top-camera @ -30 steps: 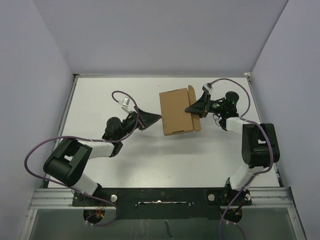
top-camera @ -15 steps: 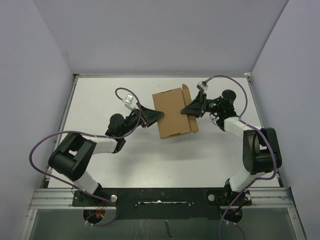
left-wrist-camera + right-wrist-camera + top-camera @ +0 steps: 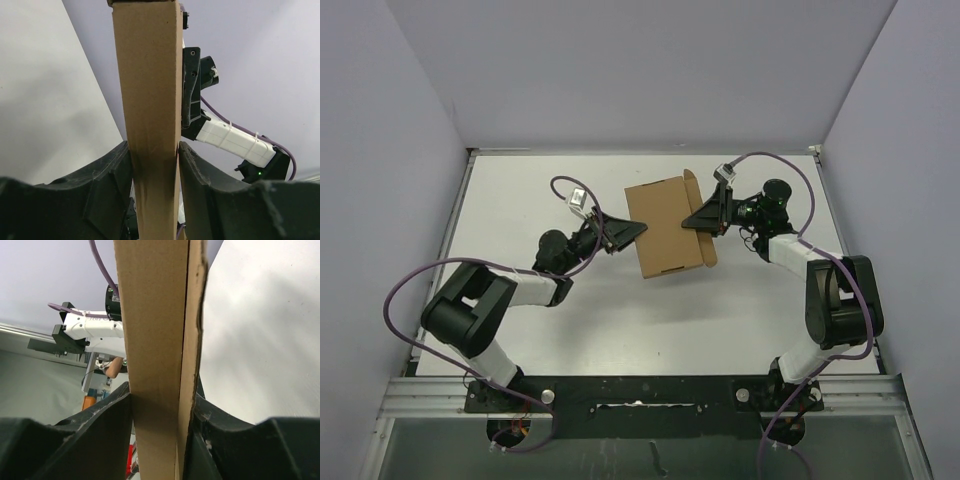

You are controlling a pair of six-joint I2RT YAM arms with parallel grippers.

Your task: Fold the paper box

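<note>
1. White table [image 3: 570,330], grey walls: at mid-frame the left gripper [image 3: 636,230] pinches the left edge of the paper box [image 3: 665,238].
2. Opposite, the right gripper [image 3: 693,220] clamps the box's right side, flap included.
3. Closing stage, apparently; next, that flap needs tucking in.

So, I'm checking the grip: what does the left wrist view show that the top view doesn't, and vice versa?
Only the left wrist view: the left claw's fingers pressing both faces of the paper box at its edge. Only the top view: the box's whole outline, its side flap by the right claw, and the table. Both: the box and the right arm.
</note>
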